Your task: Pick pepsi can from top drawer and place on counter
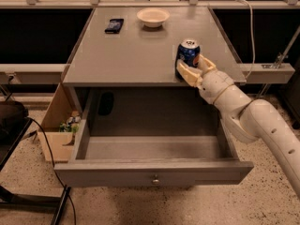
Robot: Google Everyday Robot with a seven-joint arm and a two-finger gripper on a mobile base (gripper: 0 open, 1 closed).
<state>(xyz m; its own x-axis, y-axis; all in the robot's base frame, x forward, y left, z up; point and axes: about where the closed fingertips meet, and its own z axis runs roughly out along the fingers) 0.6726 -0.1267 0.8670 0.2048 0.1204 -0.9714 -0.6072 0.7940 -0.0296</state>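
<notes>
Gripper (191, 63): grasping the pepsi can (189, 50), one finger on each side of its lower half, at the front right of the worktop (131, 55).
Pepsi can: upright, standing on the worktop near the front edge.
Back of worktop: cream bowl (153, 17) and flat black device (114, 25), well apart from the can.
Top drawer (154, 171): pulled out below the worktop, knob (155, 178) mid-front.

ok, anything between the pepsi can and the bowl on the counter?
Nothing. The camera view shows only bare counter between the pepsi can and the bowl. The gripper holds the can from its near right side.
</notes>
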